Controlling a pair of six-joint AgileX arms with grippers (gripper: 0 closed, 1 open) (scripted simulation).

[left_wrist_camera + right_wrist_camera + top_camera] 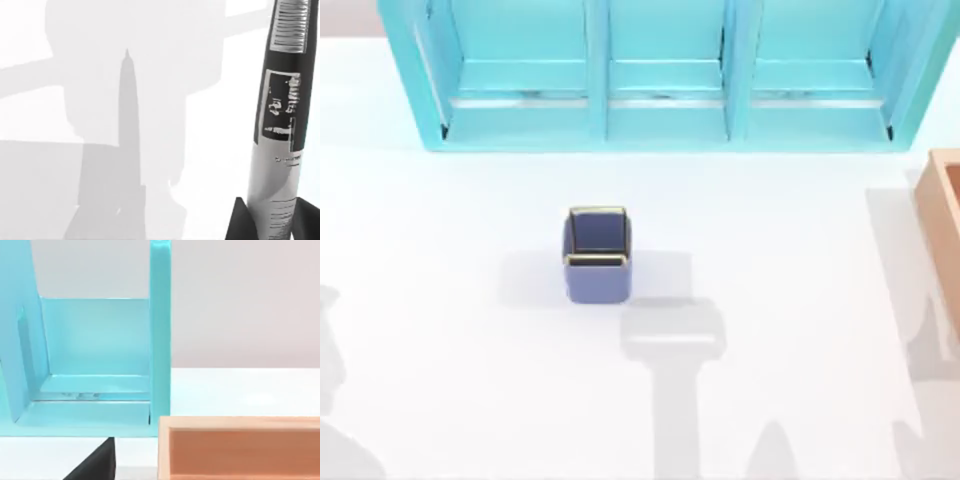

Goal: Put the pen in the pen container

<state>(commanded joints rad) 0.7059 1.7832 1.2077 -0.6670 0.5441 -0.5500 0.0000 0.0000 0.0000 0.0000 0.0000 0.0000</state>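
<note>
The pen [280,125] is a black and grey stick with pale label marks. In the left wrist view it stands up from my left gripper [272,222], which is shut on its lower end, a dark finger [239,222] on either side. The pen hangs above the white table and casts a pointed shadow there. The pen container [597,255], a small blue-violet square cup with a gold rim and dark inside, stands upright in the middle of the table. A dark part of my right gripper [95,465] shows in front of the shelf unit and the wooden box.
A large turquoise shelf unit [665,110] spans the back of the table. An orange-brown wooden box [945,230] sits at the right edge, close to the shelf's right end. Arm shadows lie on the table in front of the cup.
</note>
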